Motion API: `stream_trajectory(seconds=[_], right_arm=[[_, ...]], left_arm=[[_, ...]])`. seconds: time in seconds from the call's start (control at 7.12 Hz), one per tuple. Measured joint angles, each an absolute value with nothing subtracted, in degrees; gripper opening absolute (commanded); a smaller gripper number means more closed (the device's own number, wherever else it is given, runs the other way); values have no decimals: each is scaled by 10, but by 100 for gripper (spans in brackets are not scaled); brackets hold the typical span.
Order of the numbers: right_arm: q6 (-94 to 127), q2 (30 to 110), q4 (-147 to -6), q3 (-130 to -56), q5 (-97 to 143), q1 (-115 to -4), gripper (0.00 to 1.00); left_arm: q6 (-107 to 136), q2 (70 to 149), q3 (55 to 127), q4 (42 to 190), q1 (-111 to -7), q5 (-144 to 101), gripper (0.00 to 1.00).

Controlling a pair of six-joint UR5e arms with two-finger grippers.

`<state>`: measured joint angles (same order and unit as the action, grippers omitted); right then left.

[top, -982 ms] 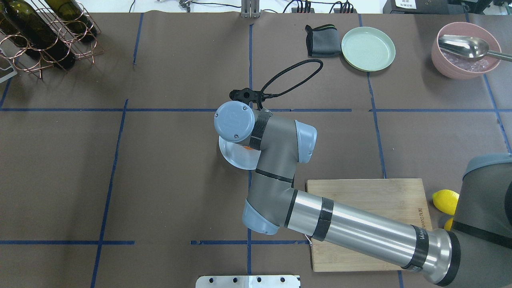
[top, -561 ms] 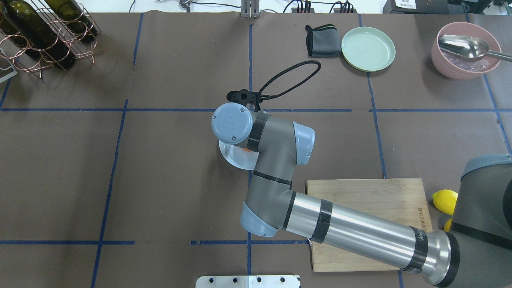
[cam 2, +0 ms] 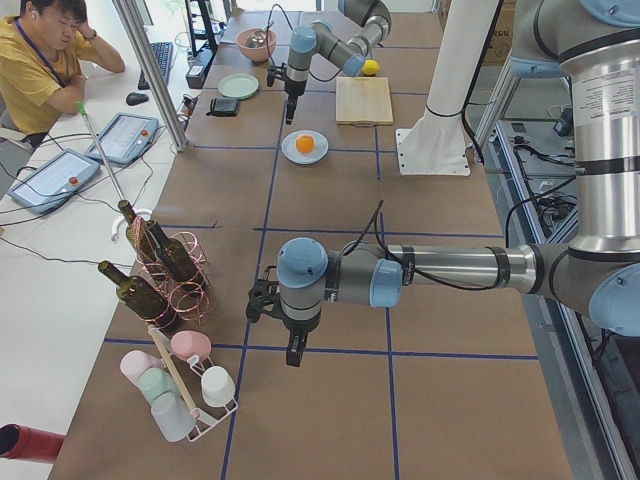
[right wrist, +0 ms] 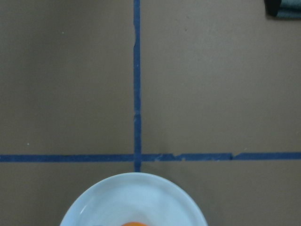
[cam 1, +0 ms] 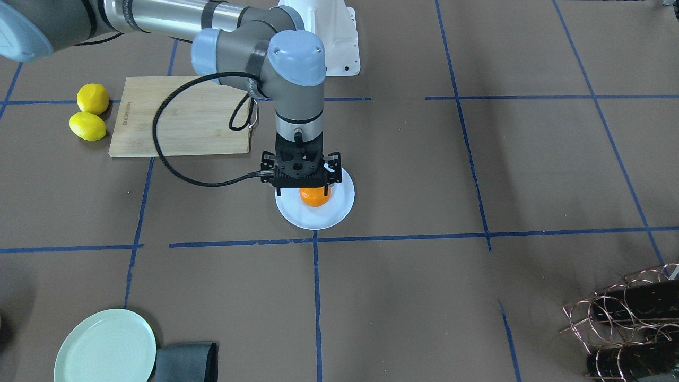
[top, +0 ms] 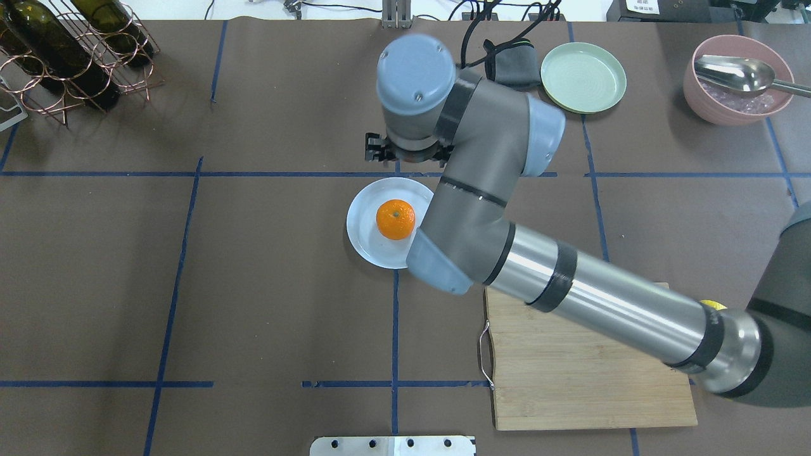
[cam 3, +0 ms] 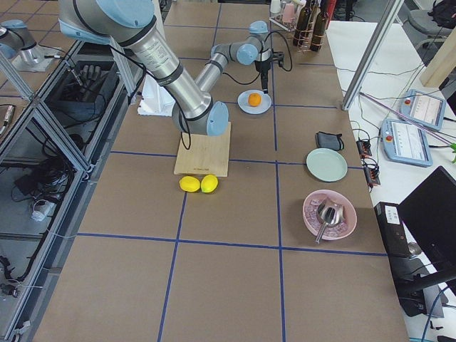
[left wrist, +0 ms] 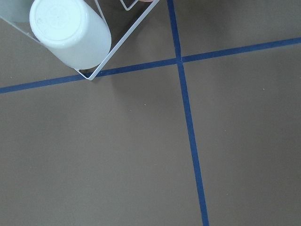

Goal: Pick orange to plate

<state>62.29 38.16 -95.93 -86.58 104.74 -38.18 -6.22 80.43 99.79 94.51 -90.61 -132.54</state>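
Note:
The orange (top: 395, 219) rests on the pale bluish-white plate (top: 363, 223) near the table's middle, with nothing touching it. My right gripper (cam 1: 301, 183) hangs well above the plate's far edge, its jaws spread wide and empty. In the right wrist view only the plate's rim (right wrist: 134, 186) and a sliver of the orange (right wrist: 134, 223) show at the bottom. My left gripper (cam 2: 292, 352) hangs over bare table far to the left, seen only in the exterior left view, so I cannot tell whether it is open or shut.
A pale green plate (top: 583, 77), a grey cloth (top: 512, 63) and a pink bowl with a spoon (top: 735, 82) sit at the far right. A wooden board (top: 583, 367) and two lemons (cam 1: 90, 112) lie near right. A bottle rack (top: 70, 50) stands far left.
The right wrist, which hung low over the plate and hid the orange, has risen and moved toward the table's far side. The orange now shows whole on the plate.

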Motion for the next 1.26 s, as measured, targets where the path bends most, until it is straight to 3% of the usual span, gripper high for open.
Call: stream_trajectory(seconds=[0.28,0.84,1.26], right_arm=[[448,438,-988,-907,1147,-497,100],[55,661,-993,-957,1250,-717,100],[-21,823,-987,-959,1254,-798,100]], left_arm=[[-61,805,997,944,-906,-1326,100],[-61,805,996,945,-905,-1327,100],[-61,805,999,945,-905,-1327,100]])
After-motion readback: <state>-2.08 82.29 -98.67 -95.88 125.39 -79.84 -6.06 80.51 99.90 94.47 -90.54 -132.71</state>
